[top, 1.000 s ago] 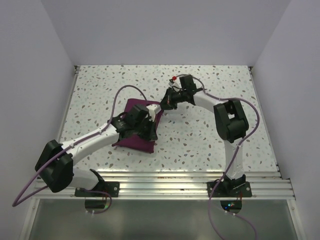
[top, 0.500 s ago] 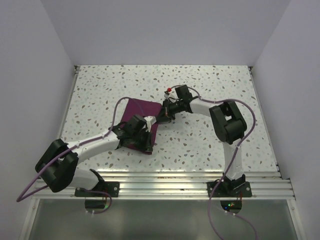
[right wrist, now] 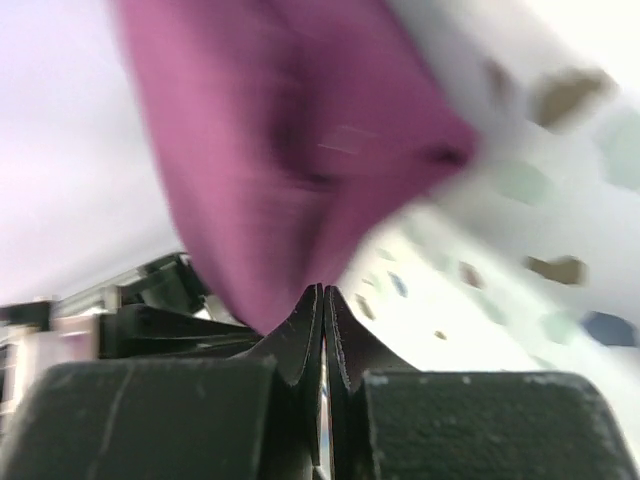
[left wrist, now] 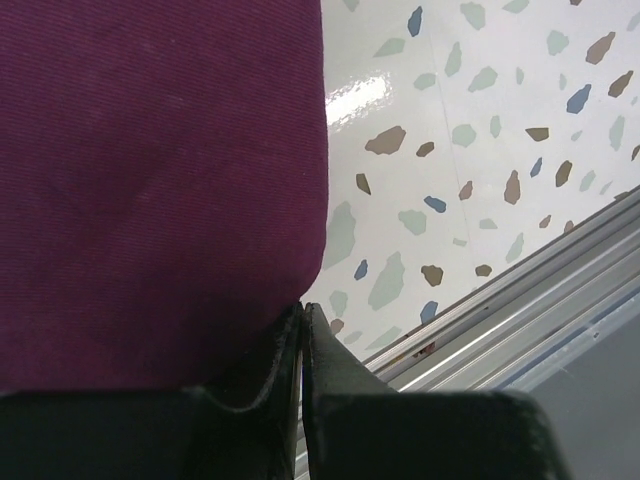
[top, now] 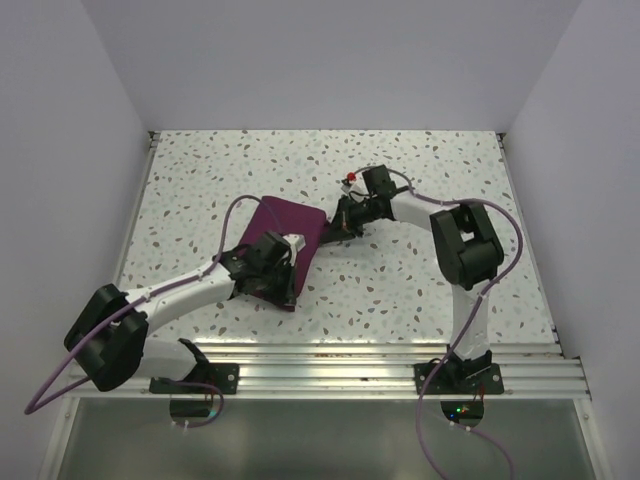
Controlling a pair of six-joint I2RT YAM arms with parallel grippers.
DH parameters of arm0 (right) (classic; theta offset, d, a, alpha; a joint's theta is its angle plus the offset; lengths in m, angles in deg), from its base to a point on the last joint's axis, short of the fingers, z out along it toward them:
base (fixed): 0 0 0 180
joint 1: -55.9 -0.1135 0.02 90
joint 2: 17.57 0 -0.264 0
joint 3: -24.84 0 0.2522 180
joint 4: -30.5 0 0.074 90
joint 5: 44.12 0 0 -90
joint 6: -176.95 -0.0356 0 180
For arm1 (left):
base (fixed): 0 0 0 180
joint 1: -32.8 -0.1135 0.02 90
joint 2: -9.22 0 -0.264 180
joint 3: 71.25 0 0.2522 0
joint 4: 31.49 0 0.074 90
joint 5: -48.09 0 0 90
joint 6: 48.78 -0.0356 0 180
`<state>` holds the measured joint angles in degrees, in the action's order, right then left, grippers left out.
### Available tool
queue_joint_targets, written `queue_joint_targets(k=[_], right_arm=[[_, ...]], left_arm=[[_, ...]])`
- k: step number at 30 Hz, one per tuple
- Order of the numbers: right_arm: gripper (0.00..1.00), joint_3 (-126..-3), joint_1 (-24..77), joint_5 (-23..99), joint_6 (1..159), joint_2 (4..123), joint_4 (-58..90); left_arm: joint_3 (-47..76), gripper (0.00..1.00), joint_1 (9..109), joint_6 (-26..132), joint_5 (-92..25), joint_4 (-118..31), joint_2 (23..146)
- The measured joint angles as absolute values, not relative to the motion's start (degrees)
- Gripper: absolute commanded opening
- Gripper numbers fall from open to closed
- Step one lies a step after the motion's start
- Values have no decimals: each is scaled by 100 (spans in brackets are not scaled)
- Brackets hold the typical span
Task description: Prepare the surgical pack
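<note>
The surgical pack [top: 290, 222] is a purple-maroon cloth bundle lying on the speckled table [top: 420, 290], left of centre. My left gripper [top: 284, 296] is at the pack's near right corner. In the left wrist view its jaws [left wrist: 302, 308] are pressed together right at the edge of the cloth [left wrist: 150, 180]. My right gripper [top: 326, 231] is at the pack's far right corner. In the right wrist view its jaws [right wrist: 322, 292] are shut, and the blurred cloth [right wrist: 300, 130] rises out of them, lifted off the table.
A metal rail [top: 330, 352] runs along the table's near edge, close to the left gripper; it also shows in the left wrist view [left wrist: 520, 300]. Grey walls enclose the table on three sides. A small red knob [top: 349, 179] sits on the right wrist.
The left gripper has slid toward the near edge along the pack. The right gripper dipped in to the pack's far right corner, and that corner now reaches further right.
</note>
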<state>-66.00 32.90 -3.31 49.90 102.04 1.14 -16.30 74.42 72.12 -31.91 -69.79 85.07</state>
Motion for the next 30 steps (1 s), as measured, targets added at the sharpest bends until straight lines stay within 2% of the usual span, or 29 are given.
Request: queue_joint_targets(k=[9,20,30], right_arm=[[0,-7581,3084,-335,4684,9894,455],[0,-6626,2785,-521,4218,10445,1281],[0,-6803,3169,-407,4384,10611,1316]], left_arm=[[-1527,6,7388,7214,-3320,-7217,8562],[-1254,5,7219,7190,-3381,-7136,9683],[-163,5,6417,6871,-3657,-7503,10612]])
